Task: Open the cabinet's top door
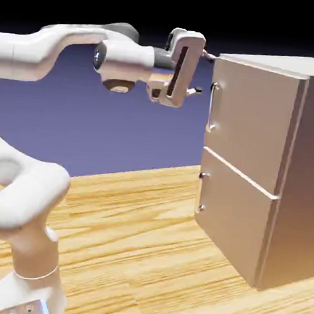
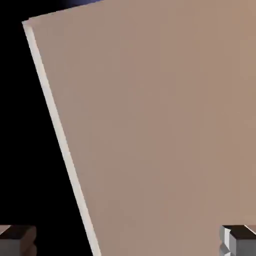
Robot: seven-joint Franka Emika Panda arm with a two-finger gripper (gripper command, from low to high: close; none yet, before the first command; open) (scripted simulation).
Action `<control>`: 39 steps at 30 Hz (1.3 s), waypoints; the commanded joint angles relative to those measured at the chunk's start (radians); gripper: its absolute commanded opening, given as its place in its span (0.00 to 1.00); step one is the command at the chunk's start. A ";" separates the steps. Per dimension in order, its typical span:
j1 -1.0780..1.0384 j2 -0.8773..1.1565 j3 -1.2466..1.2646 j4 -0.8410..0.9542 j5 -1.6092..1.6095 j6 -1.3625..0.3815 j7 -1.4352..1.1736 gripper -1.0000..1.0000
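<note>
I see a tall, boxy cabinet (image 1: 308, 165) on the desk (image 1: 127, 230), over at three o'clock in the exterior view. It has two flat front doors, one above the other. The top door (image 1: 252, 124) is the bigger one, at about two o'clock from the middle of the picture. It is shut, and so is the bottom door (image 1: 235, 212) under it. The top door has a thin, shiny handle (image 1: 212, 107) that runs up and down, near its edge on the exterior view's left. The bottom door has a small handle (image 1: 201, 190) near that same side.

My white arm (image 1: 33, 196) comes up from eight o'clock and reaches across high up. My end effector (image 1: 203, 73) is wide, with its two fingers well apart and nothing between them. It is near the top of the handle on the top door.

In the hand view, a flat tan panel fills most of the picture, with a pale strip slanting from ten o'clock down to seven o'clock.
</note>
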 commanded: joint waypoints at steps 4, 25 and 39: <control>-0.064 -0.036 0.078 0.038 0.174 0.000 0.084 0.50; -0.396 -0.226 0.485 0.233 1.079 0.003 0.518 0.50; -0.351 -0.128 0.437 0.150 1.084 -0.183 0.403 0.00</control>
